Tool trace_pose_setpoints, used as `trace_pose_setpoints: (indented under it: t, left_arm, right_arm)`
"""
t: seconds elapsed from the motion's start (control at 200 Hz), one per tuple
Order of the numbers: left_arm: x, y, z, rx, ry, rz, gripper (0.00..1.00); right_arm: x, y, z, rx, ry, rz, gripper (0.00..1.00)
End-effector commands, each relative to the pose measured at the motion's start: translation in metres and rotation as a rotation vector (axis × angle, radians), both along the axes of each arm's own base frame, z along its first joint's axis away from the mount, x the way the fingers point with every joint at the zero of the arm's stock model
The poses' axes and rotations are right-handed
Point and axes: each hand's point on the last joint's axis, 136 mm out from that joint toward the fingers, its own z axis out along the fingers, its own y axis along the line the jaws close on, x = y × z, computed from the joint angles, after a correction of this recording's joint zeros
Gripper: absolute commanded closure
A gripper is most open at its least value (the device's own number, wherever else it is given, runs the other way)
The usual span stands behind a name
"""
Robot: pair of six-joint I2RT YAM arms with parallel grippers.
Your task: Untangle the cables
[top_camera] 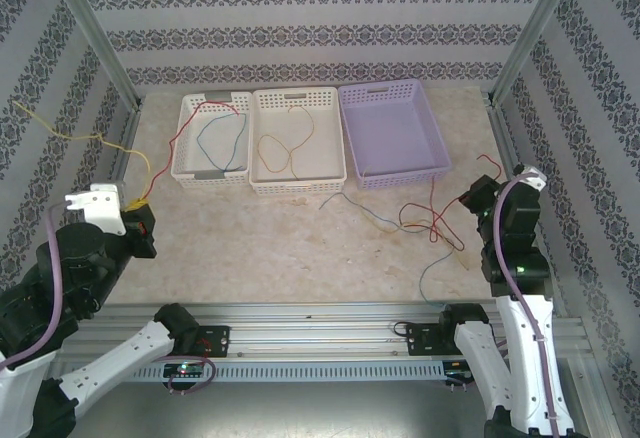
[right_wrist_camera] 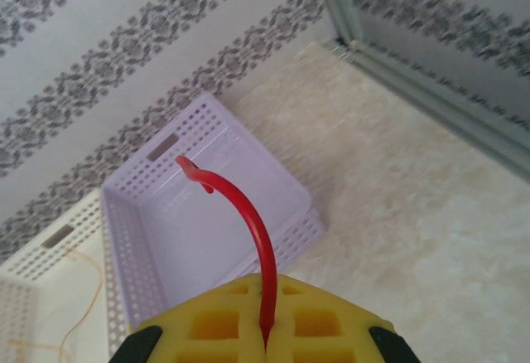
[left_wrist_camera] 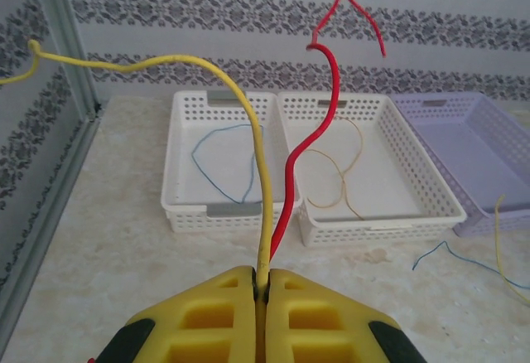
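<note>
My left gripper (top_camera: 143, 220) (left_wrist_camera: 261, 284) is held up at the left side of the table, shut on a yellow cable (left_wrist_camera: 248, 123) (top_camera: 75, 138) that arcs up and away to the left wall. A red cable (left_wrist_camera: 319, 131) (top_camera: 172, 148) runs down right beside it to the jaws; whether it is pinched too I cannot tell. My right gripper (top_camera: 472, 198) (right_wrist_camera: 265, 338) is shut on another red cable (right_wrist_camera: 252, 222) (top_camera: 432, 203), which loops on the table with a blue cable (top_camera: 423, 280).
Three baskets stand in a row at the back: a left white one (top_camera: 190, 173) holding a blue wire (left_wrist_camera: 217, 135), a middle white one (top_camera: 298, 186) holding a yellow-orange wire (left_wrist_camera: 331, 160), and a lilac one (top_camera: 400, 176) (right_wrist_camera: 124, 239).
</note>
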Motion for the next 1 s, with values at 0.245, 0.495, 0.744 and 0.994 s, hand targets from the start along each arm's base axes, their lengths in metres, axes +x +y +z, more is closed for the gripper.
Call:
trace_pose_setpoints:
  t: [0.245, 0.495, 0.744, 0.994]
  left_arm:
    - [0.025, -0.067, -0.007, -0.134, 0.069, -0.203, 1.00]
    - [0.034, -0.119, -0.024, -0.271, 0.156, -0.370, 1.00]
    - [0.034, -0.144, -0.045, -0.361, 0.221, -0.446, 1.00]
    - [0.037, -0.169, -0.066, -0.465, 0.284, -0.512, 1.00]
  right_arm:
    - [0.031, 0.080, -0.020, 0.116, 0.050, 0.412, 1.00]
    - [0.033, 0.140, -0.055, 0.035, 0.171, 0.623, 0.84]
    - [0.027, 0.178, -0.048, 0.016, 0.132, 0.792, 0.51]
    - [0.003, 0.240, -0.008, 0.126, 0.010, 1.074, 0.37]
